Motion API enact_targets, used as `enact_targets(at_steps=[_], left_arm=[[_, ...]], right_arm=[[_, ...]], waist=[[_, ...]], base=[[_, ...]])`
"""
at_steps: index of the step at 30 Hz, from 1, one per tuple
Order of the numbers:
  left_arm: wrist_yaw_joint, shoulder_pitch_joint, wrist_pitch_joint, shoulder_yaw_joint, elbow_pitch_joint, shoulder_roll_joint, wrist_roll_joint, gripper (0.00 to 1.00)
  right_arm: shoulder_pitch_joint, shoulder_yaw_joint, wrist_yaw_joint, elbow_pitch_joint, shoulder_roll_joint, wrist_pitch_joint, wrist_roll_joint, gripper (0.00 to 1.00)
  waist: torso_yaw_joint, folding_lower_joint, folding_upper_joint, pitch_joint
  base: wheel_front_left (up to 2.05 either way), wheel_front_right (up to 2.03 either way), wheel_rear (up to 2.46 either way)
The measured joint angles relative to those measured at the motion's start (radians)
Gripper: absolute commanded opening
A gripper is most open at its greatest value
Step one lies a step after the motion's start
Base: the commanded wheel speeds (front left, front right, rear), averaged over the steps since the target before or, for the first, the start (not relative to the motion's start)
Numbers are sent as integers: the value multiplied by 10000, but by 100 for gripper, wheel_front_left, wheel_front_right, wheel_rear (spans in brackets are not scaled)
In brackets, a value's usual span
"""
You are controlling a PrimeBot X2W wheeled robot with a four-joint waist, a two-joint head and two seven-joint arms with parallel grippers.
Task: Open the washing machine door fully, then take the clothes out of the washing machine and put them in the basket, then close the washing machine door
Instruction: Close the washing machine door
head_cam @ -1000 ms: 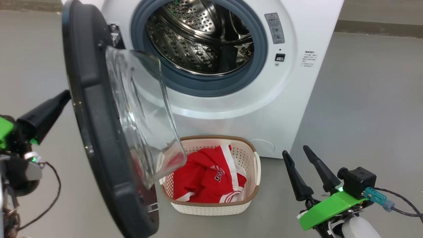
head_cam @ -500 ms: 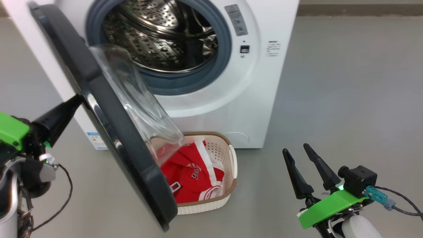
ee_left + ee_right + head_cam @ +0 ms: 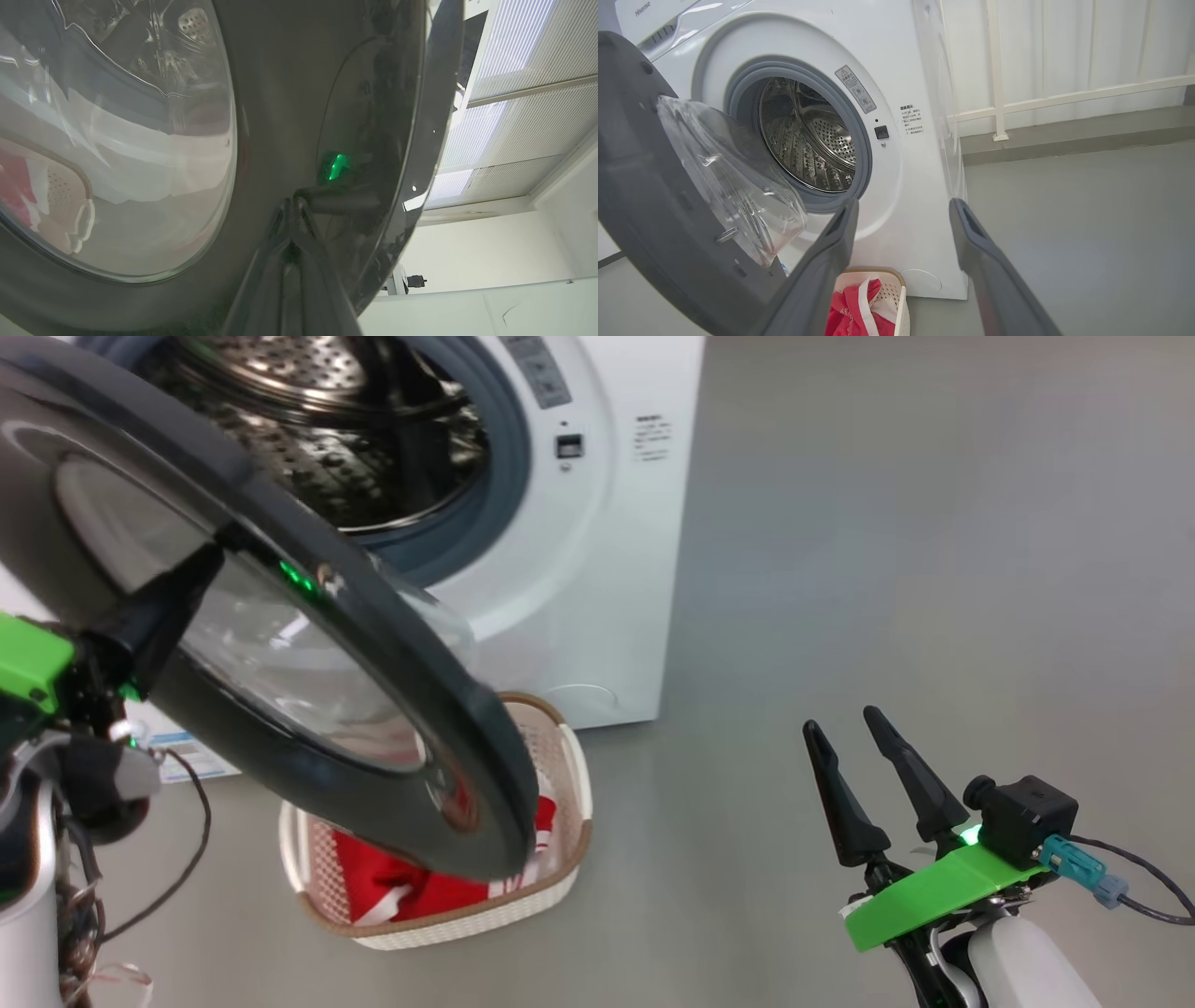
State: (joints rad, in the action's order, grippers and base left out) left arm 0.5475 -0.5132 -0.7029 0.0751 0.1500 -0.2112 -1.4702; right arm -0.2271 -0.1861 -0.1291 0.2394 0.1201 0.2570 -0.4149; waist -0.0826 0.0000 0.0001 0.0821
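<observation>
The white washing machine (image 3: 597,569) stands at the upper left, its steel drum (image 3: 308,439) showing no clothes inside. The washing machine door (image 3: 355,616) hangs half-swung across the opening, black frame and window facing me. My left gripper (image 3: 201,569) is shut, its tip pressed on the door's outer face; the left wrist view has that tip (image 3: 292,205) against the black frame (image 3: 280,93). Below the door sits the cream basket (image 3: 467,924) holding red clothes (image 3: 392,882), partly hidden by the door. My right gripper (image 3: 842,723) hovers open and empty at the lower right.
Bare grey floor (image 3: 887,523) spreads to the right of the machine. The right wrist view looks between open fingers (image 3: 903,205) at the machine (image 3: 915,186), the basket (image 3: 899,294) and a white rail (image 3: 1064,98) along the back wall. A blue label (image 3: 187,751) shows low on the machine.
The head view has turned, shifting the whole picture left. The door has swung further toward the opening with my left gripper against its outer face. The right gripper stays open.
</observation>
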Motion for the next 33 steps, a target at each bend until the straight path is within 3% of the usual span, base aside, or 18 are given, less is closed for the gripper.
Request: enact_targets(at_steps=[14,19,33], left_arm=[[-708,-1146,989,293,-1172,228,472,0],[-1225,-1429,1252,291,-1559,186,698,0],[-1925,-2116,1691,420,-2696,155,805,0]], right_arm=[[-136,46,0,-77,-201,0,17,100],[-205,71,0,-134,-219,0,73,100],[-225,79,0,-201,-332,0,104,100]], waist=[[-1206,0,0,556],[-1565,1,0,744],[-2015,0,0,1057]], base=[[0,0,0],[0,0,0],[0,0,0]])
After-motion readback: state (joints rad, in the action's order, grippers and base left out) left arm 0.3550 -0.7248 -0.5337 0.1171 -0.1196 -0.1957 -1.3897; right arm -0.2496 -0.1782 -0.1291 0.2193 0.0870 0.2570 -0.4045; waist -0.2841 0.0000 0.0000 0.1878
